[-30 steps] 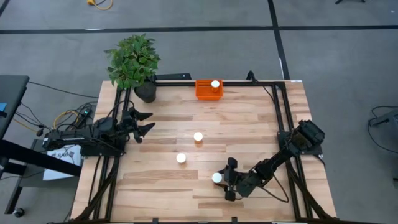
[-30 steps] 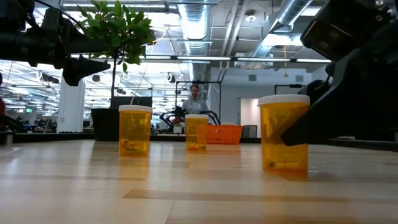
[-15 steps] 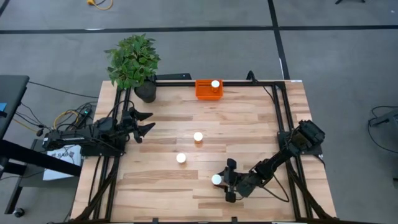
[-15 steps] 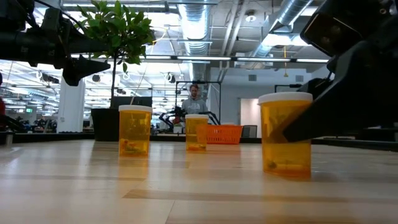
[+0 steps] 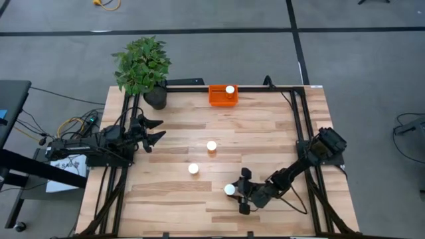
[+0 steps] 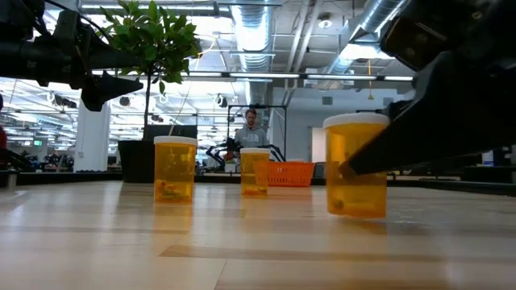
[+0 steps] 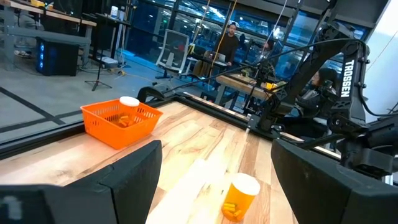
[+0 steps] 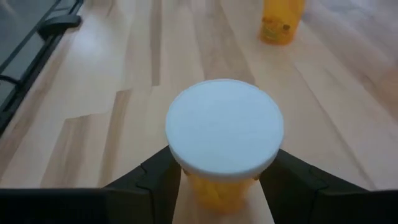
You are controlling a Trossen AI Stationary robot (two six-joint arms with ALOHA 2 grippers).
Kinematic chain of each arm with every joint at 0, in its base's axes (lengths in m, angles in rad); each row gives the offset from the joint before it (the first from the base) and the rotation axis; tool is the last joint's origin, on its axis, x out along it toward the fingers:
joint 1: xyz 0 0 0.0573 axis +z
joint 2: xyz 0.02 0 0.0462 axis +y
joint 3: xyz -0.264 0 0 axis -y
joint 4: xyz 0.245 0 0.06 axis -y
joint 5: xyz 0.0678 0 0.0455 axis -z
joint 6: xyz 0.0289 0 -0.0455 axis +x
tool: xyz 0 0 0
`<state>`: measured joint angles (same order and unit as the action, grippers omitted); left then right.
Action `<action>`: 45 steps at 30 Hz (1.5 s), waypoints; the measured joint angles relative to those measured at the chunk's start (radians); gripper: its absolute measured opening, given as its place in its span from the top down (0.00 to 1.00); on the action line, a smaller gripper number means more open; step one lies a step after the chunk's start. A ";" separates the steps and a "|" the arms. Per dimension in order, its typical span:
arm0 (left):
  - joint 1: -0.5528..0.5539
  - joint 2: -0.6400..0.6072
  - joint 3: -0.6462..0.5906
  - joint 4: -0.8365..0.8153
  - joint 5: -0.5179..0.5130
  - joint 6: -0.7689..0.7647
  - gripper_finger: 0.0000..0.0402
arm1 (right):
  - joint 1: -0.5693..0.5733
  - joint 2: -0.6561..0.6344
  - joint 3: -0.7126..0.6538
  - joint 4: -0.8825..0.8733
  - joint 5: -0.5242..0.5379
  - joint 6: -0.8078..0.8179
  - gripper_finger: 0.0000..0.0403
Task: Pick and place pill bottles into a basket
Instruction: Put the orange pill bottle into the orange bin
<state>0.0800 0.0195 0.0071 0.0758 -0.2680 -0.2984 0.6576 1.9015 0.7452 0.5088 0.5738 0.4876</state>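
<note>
Several pill bottles with white caps and amber bodies show. One stands in the orange basket [image 5: 222, 95] at the far edge. Two stand on their bases mid-table [image 5: 212, 146] [image 5: 193, 168], and also show in the low view [image 6: 255, 171] [image 6: 175, 167]. My right gripper [image 5: 236, 190] is near the table's near edge, shut on the nearest bottle [image 5: 230, 190]. My left gripper [image 5: 159, 130] waits open and empty at the table's left side. My right gripper pinches the bottle's amber body just below the cap [image 8: 214, 190] between its two fingers [image 8: 155, 180], one on each opposite side. The fingers slant down from the table's right side. The bottle stays upright [image 6: 355, 165], its base at or barely above the table.
A black pot with a leafy plant [image 5: 143, 66] stands at the far left corner, left of the basket. The black frame rails [image 5: 299, 119] run along the far and right edges. Bare wood lies between the mid-table bottles and the basket.
My right gripper has gone a little toward the table's left edge with the nearest bottle. In the low view the bottle has shifted left and slightly up while staying upright. The other bottles and my left arm have kept still.
</note>
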 joint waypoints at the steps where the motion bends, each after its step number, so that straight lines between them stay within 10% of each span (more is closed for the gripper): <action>1: 0.000 0.000 0.000 0.000 0.000 0.001 0.27 | -0.007 -0.004 0.000 -0.003 0.000 -0.001 0.53; 16: 0.000 0.000 0.000 0.000 0.000 0.002 0.27 | -0.198 -0.092 0.000 -0.019 -0.008 -0.055 0.55; 37: 0.000 0.000 0.000 0.000 0.000 0.002 0.27 | -0.658 -0.545 0.001 -0.169 -0.001 -0.295 0.55; 45: 0.000 0.000 0.000 0.000 0.000 0.002 0.27 | -0.861 -0.577 0.001 -0.179 -0.185 -0.415 0.54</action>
<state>0.0802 0.0195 0.0067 0.0757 -0.2684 -0.2966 -0.2030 1.3247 0.7460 0.3298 0.3889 0.0724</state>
